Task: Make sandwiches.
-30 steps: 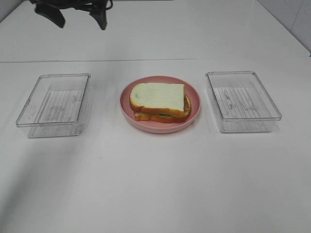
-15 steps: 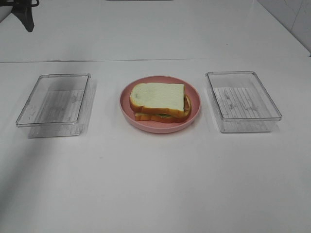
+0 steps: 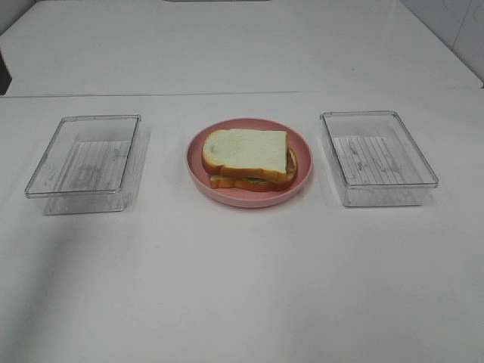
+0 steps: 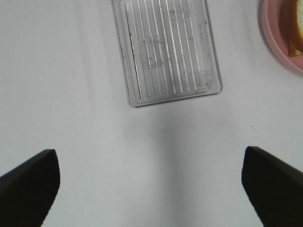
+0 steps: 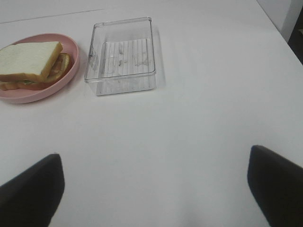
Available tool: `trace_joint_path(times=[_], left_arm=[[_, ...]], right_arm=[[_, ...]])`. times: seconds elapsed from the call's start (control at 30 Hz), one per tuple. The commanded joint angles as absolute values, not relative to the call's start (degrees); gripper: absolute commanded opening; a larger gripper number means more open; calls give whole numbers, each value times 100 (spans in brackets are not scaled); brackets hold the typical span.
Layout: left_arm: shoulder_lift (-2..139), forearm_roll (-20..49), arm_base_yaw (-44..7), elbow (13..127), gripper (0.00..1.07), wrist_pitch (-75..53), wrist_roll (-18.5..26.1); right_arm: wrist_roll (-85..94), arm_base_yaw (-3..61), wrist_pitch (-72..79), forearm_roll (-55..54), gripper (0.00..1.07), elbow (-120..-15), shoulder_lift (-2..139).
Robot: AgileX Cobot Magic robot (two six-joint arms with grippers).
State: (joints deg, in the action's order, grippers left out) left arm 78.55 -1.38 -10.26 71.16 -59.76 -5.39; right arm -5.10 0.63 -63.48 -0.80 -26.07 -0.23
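Observation:
The sandwich [image 3: 248, 157] lies on the round pink plate [image 3: 249, 199] at the table's middle: a white bread slice with brown crust on top, green lettuce and reddish filling showing at the edges, bread beneath. It also shows in the right wrist view [image 5: 28, 61]. My left gripper [image 4: 151, 189] is open and empty, above bare table near the left clear tray [image 4: 165, 47]. My right gripper [image 5: 152, 189] is open and empty, above bare table, well short of the right clear tray [image 5: 122, 54]. Only a dark fingertip of the left gripper shows in the exterior view, at its left edge.
A clear plastic tray [image 3: 83, 162] stands left of the plate and another [image 3: 376, 157] to its right; both hold nothing. The plate's rim [image 4: 277, 33] shows at the edge of the left wrist view. The table is white.
The left arm, seen at the top left of the exterior view earlier, has moved off to the left and almost out of that view. The sandwich, plate and trays have not moved.

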Motion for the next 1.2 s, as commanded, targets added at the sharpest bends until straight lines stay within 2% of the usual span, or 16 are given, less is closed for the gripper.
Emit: trace_joint_path(times=[0.03,0.13,0.27,0.5,0.63,0.83,0.93,1.0,1.2], left_arm=[[7145,-160,-1077,6377,101,-5609,-653],[5982,-413,-1077,5363,101,-5323,-653],[4905,-596,-1077,4629,101,-5185,-653],[3403,-596,-1077,4005,101,-5260,-607],[1937,-539,-1077,3770,101,-5655,-544],[1238,-413,-1077,3610,101,-6159,-458],[676,-189,-1077,3432,101,-6320,-298],[29,201,-1077,3191,101,-6205,-155],[-97,281,-1077,2997,101,-6222,0]], right_arm=[[-487,34,-6297,-97,98,-2601,-201],[-487,34,-6297,-97,98,-2601,-201],[-487,34,-6297,-97,98,-2601,-201],[-487,34,-6297,-97,98,-2601,-201],[-487,34,-6297,-97,98,-2601,-201],[-487,34,-6297,-97,98,-2601,-201],[-487,34,-6297,-97,98,-2601,-201],[-487,34,-6297,-97,98,-2601,-201],[-487,34,-6297,-97,98,-2601,-201]])
